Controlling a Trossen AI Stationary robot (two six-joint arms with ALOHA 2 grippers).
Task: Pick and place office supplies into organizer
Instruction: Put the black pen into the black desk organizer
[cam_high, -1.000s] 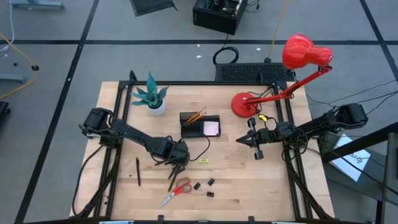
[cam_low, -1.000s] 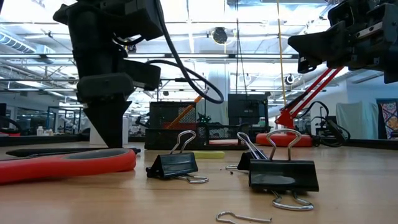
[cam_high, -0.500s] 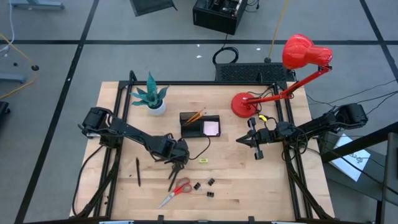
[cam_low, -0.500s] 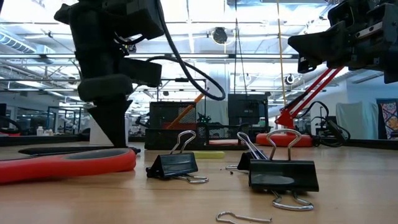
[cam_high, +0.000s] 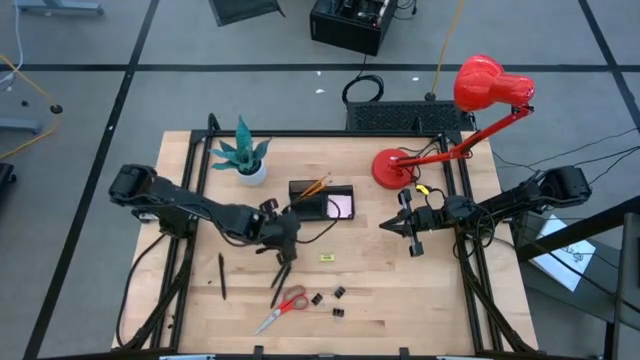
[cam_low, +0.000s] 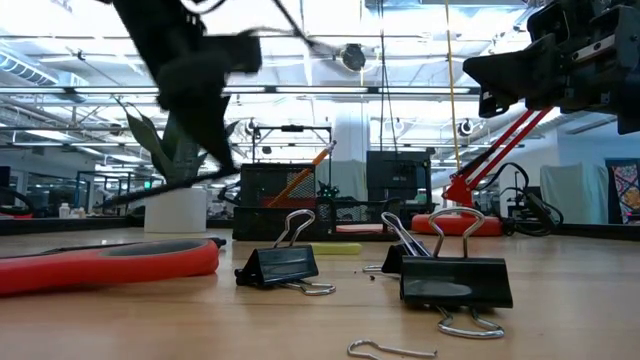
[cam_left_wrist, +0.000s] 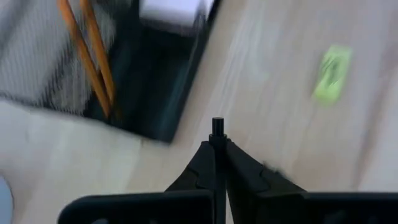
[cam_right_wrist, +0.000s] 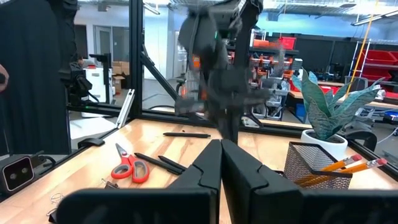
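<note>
We note the black mesh organizer (cam_high: 322, 200) at counter (cam_high: 440, 290) centre, holding two orange pencils (cam_high: 313, 186) and one pink pad (cam_high: 341, 206). Left pincer (cam_high: 283, 258) grips one black pen (cam_left_wrist: 217, 126) beside it. Right pincer (cam_high: 415, 247) hangs closed, empty.

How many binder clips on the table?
3, all grouped right of the scissors: binder clip beside the handles, second clip farther right, third clip nearest the front edge. None visible elsewhere.

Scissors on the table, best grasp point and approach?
Probably the closed blades of the scissors, just below the red handles, from straight above with fingers across the blades' line. They lie flat, and the blades are narrow; the handle loops are wider and sit near the binder clips.
</note>
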